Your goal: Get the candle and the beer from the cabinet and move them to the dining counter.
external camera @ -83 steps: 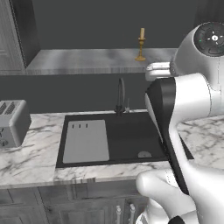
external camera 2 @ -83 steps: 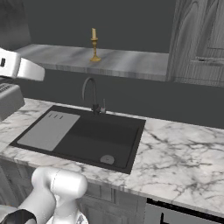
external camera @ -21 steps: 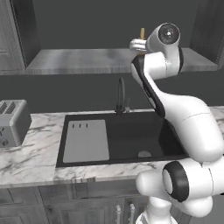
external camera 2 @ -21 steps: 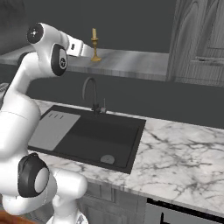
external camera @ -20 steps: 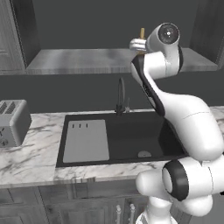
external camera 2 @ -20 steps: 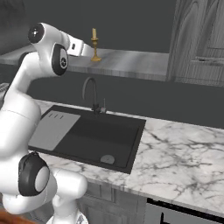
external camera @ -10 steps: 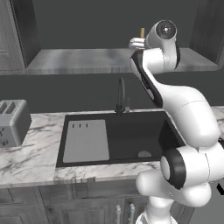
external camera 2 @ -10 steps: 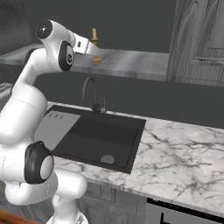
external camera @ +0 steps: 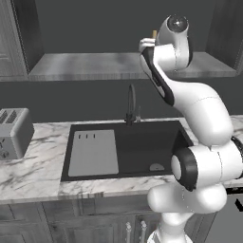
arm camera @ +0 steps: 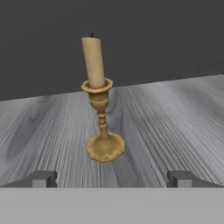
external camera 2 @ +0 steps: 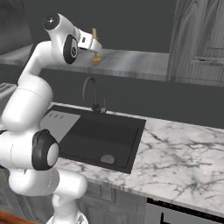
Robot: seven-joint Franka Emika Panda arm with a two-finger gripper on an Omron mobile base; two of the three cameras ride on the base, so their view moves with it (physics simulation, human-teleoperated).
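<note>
candle [arm camera: 99,100] upright mid-shelf in cabinet [arm camera: 175,118], clear of its front edge | gripper [arm camera: 111,178] spread wide, short of it | likely light, top-heavy, tippy — pinch the brass stem, not the wax

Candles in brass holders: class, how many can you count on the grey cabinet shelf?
1. The cream candle in its golden brass candlestick stands upright on the grey marbled shelf, ahead of the open gripper. The arm may hide others.

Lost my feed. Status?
Tool open, empty, short of candle. Candle upright on cabinet shelf, centred between fingertips. Nothing in the way.
</note>
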